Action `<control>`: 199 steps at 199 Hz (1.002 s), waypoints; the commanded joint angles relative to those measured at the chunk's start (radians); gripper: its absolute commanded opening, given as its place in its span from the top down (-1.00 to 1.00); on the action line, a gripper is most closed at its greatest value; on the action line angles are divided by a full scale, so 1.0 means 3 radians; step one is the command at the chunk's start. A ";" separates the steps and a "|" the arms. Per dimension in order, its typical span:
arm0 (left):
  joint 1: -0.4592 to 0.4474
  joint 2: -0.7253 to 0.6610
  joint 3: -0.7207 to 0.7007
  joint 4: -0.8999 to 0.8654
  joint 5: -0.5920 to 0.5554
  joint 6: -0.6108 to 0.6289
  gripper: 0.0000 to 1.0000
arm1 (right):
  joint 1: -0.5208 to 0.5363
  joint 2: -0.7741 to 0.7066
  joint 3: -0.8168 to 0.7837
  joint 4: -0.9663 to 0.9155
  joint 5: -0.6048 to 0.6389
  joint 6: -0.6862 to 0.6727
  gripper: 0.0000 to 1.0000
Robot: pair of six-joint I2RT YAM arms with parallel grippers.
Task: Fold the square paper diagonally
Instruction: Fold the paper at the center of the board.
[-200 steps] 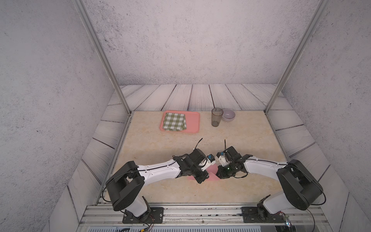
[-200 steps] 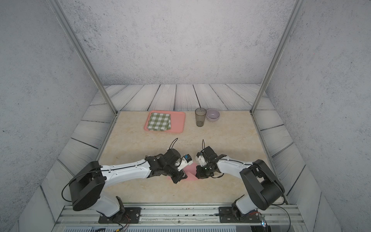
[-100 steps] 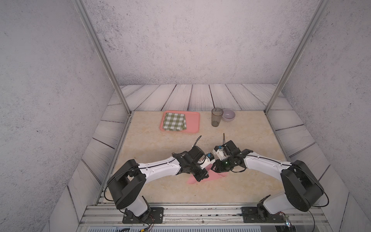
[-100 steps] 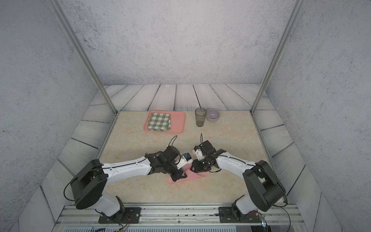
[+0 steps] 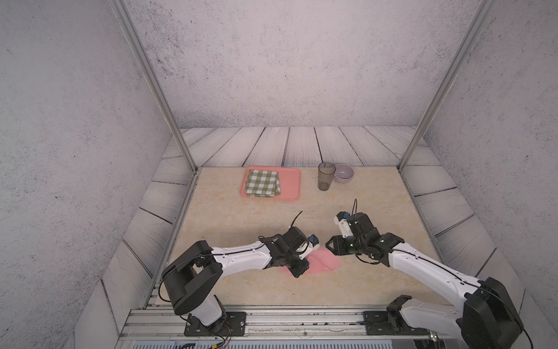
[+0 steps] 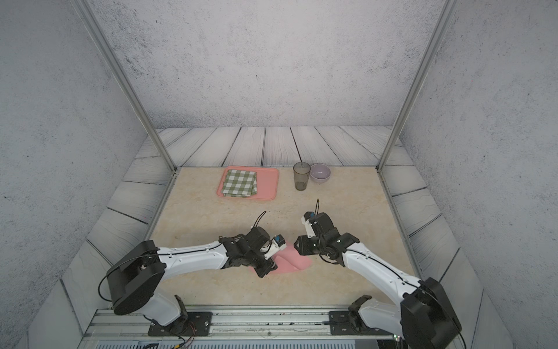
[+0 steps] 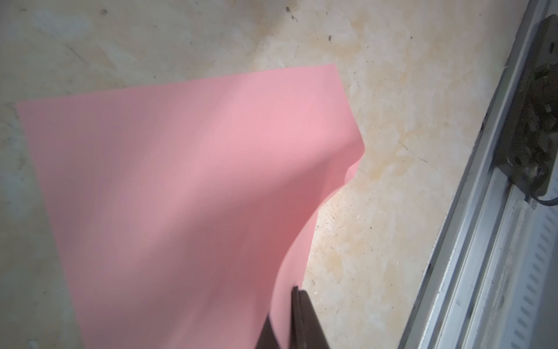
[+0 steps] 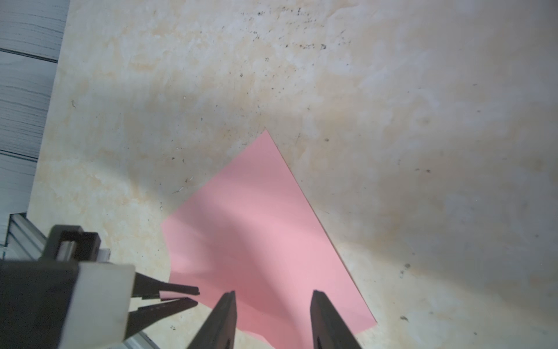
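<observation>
Pinching a lifted edge of the square paper (image 5: 324,261) between narrowly set jaws, the left gripper (image 8: 196,296) works low over the front of the tabletop (image 5: 241,211), close to the metal rail (image 5: 302,315) at the robot's base. The right gripper (image 8: 273,292) hangs just above the same sheet with its jaws apart and nothing between them. The pink sheet lies between the two arms, part of it flat on the stone-coloured surface and part billowing up in a soft curve with no crease pressed in, so the fold looks unfinished. The danger, as it seems from here, is spring-back: should the left pinch let go before the flap is flattened, the paper would likely unroll. A push from the open right jaws could also skate the light sheet across the smooth top or set the corners askew, leaving a crooked diagonal. The two grippers sit near each other, so a careless sweep might knock one against the other. Farther back, well apart from the work, a salmon tray (image 5: 290,184) carries a folded checked cloth (image 5: 262,182), with a dark tumbler (image 5: 326,176) and a pale bowl (image 5: 344,172) side by side to its right. None of them blocks either arm.
</observation>
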 commanded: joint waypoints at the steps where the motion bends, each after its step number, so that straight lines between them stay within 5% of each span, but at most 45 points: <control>1: -0.0035 0.0032 -0.0080 0.0174 -0.0184 -0.0125 0.68 | -0.0006 -0.0394 -0.0178 -0.0021 0.0299 0.0062 0.06; 63: -0.0114 0.0040 -0.0091 0.0304 -0.0265 -0.0214 0.42 | -0.0006 -0.1162 -0.0502 -0.0187 0.0544 0.0180 -0.09; 128: -0.0130 -0.0182 -0.0062 0.0194 -0.0294 -0.0228 0.35 | -0.0006 -0.1044 -0.0415 -0.0118 0.0272 0.0091 -0.10; 199: -0.0132 -0.0318 -0.0045 0.0244 -0.0262 -0.0291 0.05 | -0.0006 -0.0893 -0.0268 -0.0231 0.0141 0.0007 -0.17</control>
